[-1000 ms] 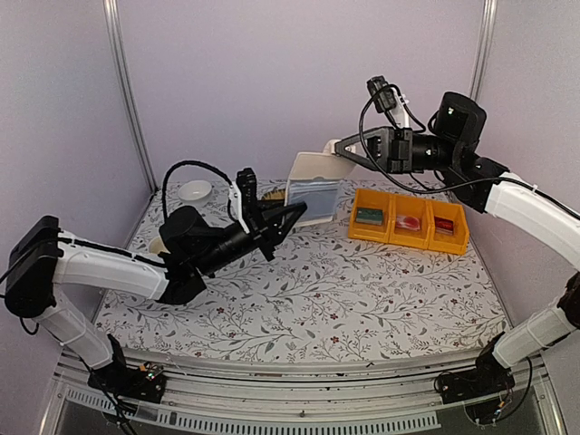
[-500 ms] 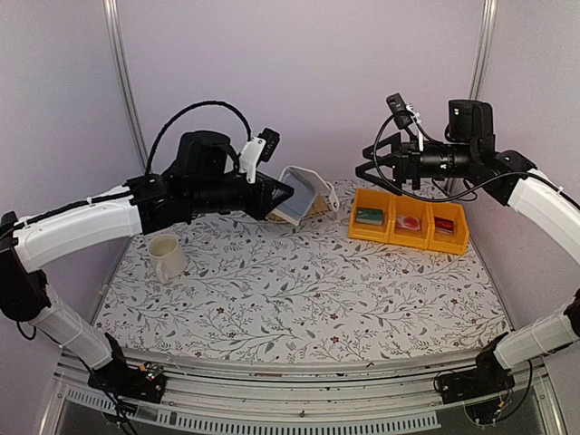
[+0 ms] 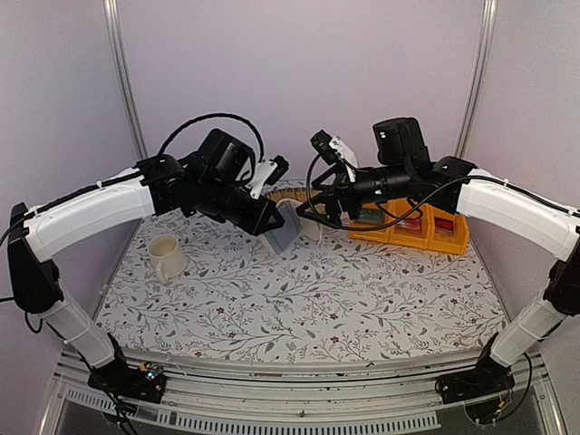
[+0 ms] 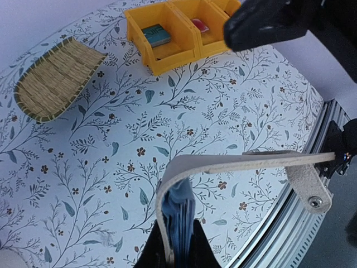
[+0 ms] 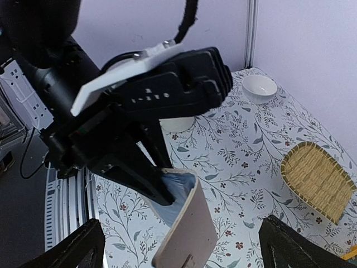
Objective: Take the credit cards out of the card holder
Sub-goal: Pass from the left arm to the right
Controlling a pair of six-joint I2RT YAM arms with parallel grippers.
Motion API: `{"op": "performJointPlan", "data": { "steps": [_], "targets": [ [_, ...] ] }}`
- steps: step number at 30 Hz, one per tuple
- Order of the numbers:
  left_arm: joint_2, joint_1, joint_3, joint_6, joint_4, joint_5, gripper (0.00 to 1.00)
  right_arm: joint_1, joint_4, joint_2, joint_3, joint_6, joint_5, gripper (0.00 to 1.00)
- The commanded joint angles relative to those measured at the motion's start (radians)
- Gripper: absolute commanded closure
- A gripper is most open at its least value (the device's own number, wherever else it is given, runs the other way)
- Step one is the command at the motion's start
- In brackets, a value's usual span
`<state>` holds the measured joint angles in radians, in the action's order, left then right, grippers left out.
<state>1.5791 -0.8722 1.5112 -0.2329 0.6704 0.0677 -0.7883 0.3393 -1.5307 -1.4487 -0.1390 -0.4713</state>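
Note:
The beige card holder (image 3: 285, 228) hangs in the air over the middle of the table, half unfolded. My left gripper (image 3: 271, 223) is shut on one of its leaves. In the left wrist view the dark fingers (image 4: 157, 252) pinch the lower leaf, and the other beige flap (image 4: 245, 162) bends away to the right. Light blue layers (image 4: 182, 215) show inside the fold; I cannot tell credit cards from the pockets. My right gripper (image 3: 317, 205) stands open just right of the holder. In the right wrist view the holder (image 5: 192, 231) sits between its spread fingers (image 5: 78, 248), which do not touch it.
Yellow bins (image 3: 426, 231) with small items stand at the back right. A cream mug (image 3: 166, 256) is on the left of the floral tablecloth. A woven straw mat (image 5: 318, 178) and a white bowl (image 5: 260, 86) lie at the back.
My right gripper let go of the holder's flap, opened wide and swung left toward the holder. My left arm lifted, then carried the holder down toward the middle.

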Motion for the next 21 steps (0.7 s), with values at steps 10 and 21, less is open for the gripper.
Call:
{"op": "performJointPlan", "data": {
  "steps": [10, 21],
  "targets": [
    [-0.087, 0.007, -0.046, 0.097, -0.084, 0.191, 1.0, -0.019, 0.052, -0.135, -0.062, -0.059, -0.077, 0.31],
    [-0.113, 0.025, -0.085, 0.135, -0.115, 0.276, 1.0, 0.027, 0.011, -0.074, -0.007, -0.003, -0.178, 0.99]
  ]
}}
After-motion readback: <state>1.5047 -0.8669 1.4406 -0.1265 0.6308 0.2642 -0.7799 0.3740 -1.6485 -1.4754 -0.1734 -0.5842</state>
